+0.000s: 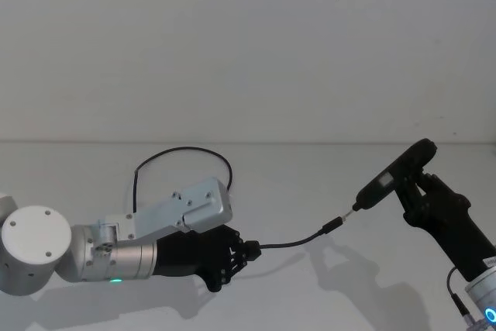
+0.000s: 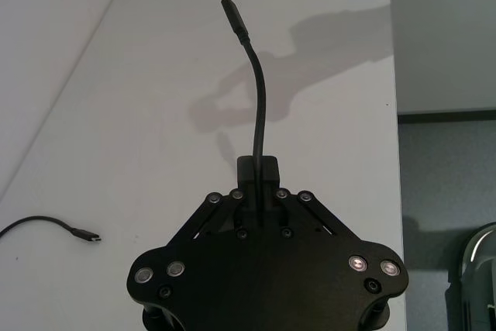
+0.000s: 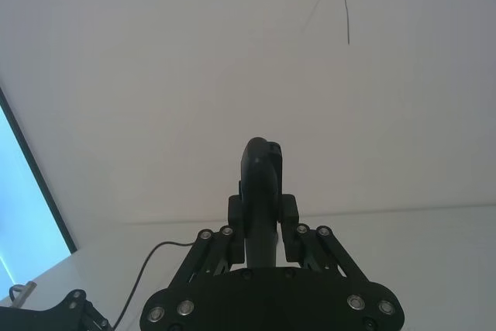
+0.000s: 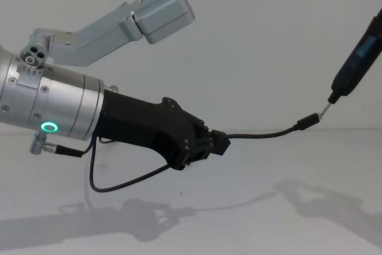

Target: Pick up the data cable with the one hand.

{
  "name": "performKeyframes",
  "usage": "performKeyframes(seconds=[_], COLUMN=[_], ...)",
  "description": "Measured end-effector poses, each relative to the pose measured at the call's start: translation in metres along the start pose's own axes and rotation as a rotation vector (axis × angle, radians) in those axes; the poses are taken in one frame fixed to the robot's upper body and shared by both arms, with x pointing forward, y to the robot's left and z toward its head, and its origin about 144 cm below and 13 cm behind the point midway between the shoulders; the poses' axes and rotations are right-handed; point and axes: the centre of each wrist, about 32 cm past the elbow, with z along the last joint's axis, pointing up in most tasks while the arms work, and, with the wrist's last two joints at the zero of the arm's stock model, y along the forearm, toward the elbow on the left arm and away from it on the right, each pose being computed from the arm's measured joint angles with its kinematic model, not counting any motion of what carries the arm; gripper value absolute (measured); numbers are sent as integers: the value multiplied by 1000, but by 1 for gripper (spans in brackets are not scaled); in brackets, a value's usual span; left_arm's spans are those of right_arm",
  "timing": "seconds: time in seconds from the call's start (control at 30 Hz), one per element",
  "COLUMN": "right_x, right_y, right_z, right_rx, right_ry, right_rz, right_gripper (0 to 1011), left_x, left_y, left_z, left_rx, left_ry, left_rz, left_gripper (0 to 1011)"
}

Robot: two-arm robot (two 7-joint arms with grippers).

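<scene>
- Setting: a plain white wall (image 1: 232, 52) stands behind a white counter (image 1: 325, 292).
- Left gripper (image 1: 246, 250): it reaches in from the robot's left, roughly level, above the counter. Its shadow lies on the surface below it in the chest view. The jaws are closed narrow and clamp the data cable (image 1: 298, 241). The left wrist view shows the cable emerging from between the closed fingertips of the left gripper (image 2: 260, 170).
- Left wrist: the silver cylinder (image 4: 59, 108) behind the gripper carries a lit green ring (image 4: 49, 127).
- Data cable, free end: from the left gripper (image 4: 218, 143) the data cable (image 4: 262, 134) runs out toward the robot's right in a shallow upward curve, clear of the counter. It ends in a small black plug (image 4: 306, 122) with a silvery tip.
- Data cable, trailing part: the remaining length loops behind and below the left arm. A second plug end (image 2: 87, 235) lies flat on the counter.
- Right gripper (image 1: 422, 191): it is raised at the robot's right, with its jaws closed on a slim black tool (image 1: 391, 176). The right wrist view shows the tool (image 3: 262, 168) held between the two fingers.
- Tool tip: the thin point angles down toward the raised plug and sits just beside its silvery tip. Contact cannot be confirmed.
</scene>
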Motion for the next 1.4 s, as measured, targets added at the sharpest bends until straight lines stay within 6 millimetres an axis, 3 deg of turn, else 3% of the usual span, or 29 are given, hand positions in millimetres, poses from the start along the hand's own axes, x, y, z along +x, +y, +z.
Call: performKeyframes(seconds=[1.4], right_x=[-16], right_y=[1], right_z=[-1], right_rx=[-2], right_ry=[-17], right_rz=[-13], right_gripper=[269], left_x=[0], left_y=[0], left_z=[0], left_rx=[-1], left_ry=[-1], left_rz=[0], left_gripper=[49])
